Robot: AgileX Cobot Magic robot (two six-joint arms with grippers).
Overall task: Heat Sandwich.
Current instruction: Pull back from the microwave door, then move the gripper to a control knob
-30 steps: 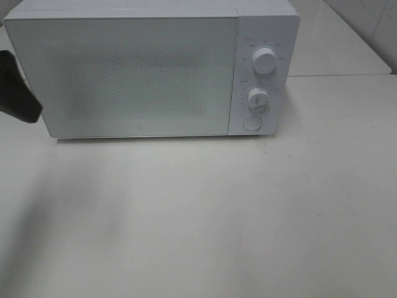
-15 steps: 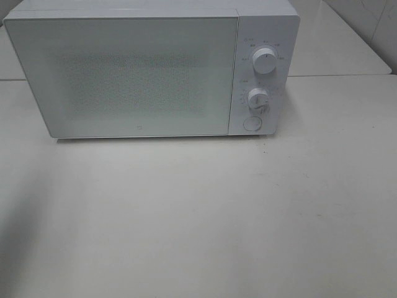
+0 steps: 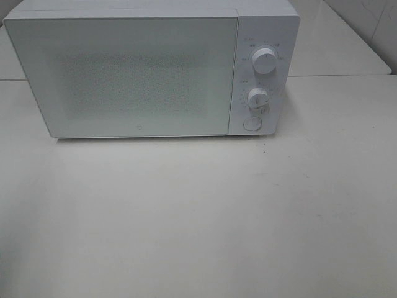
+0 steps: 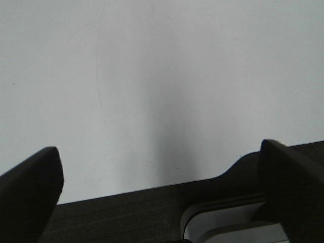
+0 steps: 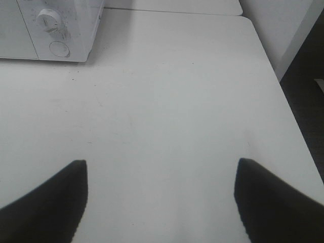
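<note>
**Zero sandwich in view: microwave shut, both grippers empty**

Status: sandwich is not visible in any of the three views. It's not on the table [image 3: 198, 217], and not in either gripper. The microwave [image 3: 267, 25] door [image 3: 124, 77] is closed and frosted, so I can't tell whether the sandwich is inside.

Grippers:
- left gripper [image 4: 159, 152]: jaws spread wide, nothing between them, bare tabletop underneath.
- right gripper [image 5: 161, 163]: jaws apart, also holding nothing, over bare table well clear of the microwave.

Step, my read: ambiguous. Either the food is already loaded behind the closed door, or loading hasn't started. With the door shut and both arms off the appliance, I lean towards the control-panel stage.

Next move calls for:
- if loaded: the right arm is nearer the panel. Close onto the lower knob [image 3: 257, 98] and turn it, jaws square to the knob face.
- if not loaded: press the round button [image 3: 251, 123] below the knobs, probably the door release, then go and find the sandwich.

View differences:
- high camera: full microwave front and the upper knob [image 3: 265, 63], but no arm in frame.
- right wrist: only the panel's lower corner, plus the table's far edge and dark floor [image 5: 304, 101] beyond it.
- left wrist: no microwave. Shows a table edge, dark flooring and a pale rounded part [image 4: 228, 223] that I can't identify.
</note>
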